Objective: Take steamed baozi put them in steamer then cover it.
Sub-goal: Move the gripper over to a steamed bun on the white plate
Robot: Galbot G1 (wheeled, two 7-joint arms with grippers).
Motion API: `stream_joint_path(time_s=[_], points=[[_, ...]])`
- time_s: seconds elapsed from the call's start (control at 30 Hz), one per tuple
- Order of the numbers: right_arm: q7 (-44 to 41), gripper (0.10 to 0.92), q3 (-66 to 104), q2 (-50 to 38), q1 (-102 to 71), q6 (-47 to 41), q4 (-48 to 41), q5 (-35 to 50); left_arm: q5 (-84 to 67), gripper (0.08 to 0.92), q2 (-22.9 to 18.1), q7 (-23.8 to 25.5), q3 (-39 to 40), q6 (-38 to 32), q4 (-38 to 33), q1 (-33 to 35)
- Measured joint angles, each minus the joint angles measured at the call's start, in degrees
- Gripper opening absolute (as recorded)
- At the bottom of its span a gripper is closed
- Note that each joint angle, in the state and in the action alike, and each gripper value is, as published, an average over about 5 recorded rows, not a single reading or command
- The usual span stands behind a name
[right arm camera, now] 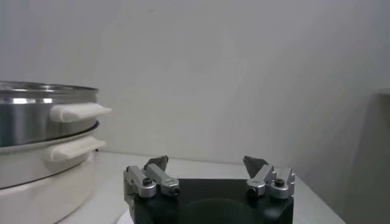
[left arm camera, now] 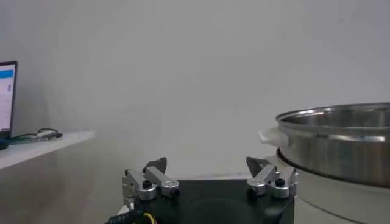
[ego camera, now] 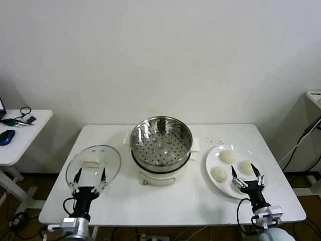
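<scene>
4 baozi (ego camera: 228, 156) plated, steamer (ego camera: 161, 141) (uncovered)

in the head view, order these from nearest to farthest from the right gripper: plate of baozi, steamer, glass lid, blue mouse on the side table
1. The plate with the baozi, right under the open right gripper.
2. The steamer, at the table's middle.
3. The glass lid, on the table's left side by the left gripper.
4. The blue mouse, on the side table far left.

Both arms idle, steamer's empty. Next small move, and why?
Probably lower the right gripper, fingers open, onto the nearest baozi. The buns all sit on the plate, the steamer holds nothing, and the cover lies aside by the left gripper.
</scene>
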Motion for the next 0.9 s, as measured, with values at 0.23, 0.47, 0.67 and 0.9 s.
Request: stream_joint_path(time_s=[0.23, 0.47, 0.67, 0.9], points=[[-4.48, 0.823, -0.92, -5.43, 4.13, -4.36, -1.76, -2.47, 0.51, 0.823, 0.16, -0.28, 0.29, -0.14, 0.54, -0.15], [-15.14, 0.823, -4.40, -17.11, 10.76, -10.85, -4.66, -4.86, 0.72, 0.823, 0.68, -0.66, 0.83, -0.81, 0.85, 0.40], [-25.65, 0.823, -11.54, -27.57, 19.46, -13.56, -9.14, -7.65, 0.48, 0.823, 1.08, -1.12, 1.06, -1.15, 1.18, 0.63], [-37.01, 0.823, -28.82, -34.90, 37.71, -14.36, -17.56, -10.68, -0.11, 0.823, 1.64, -1.42, 0.76, -0.96, 1.43, 0.32]])
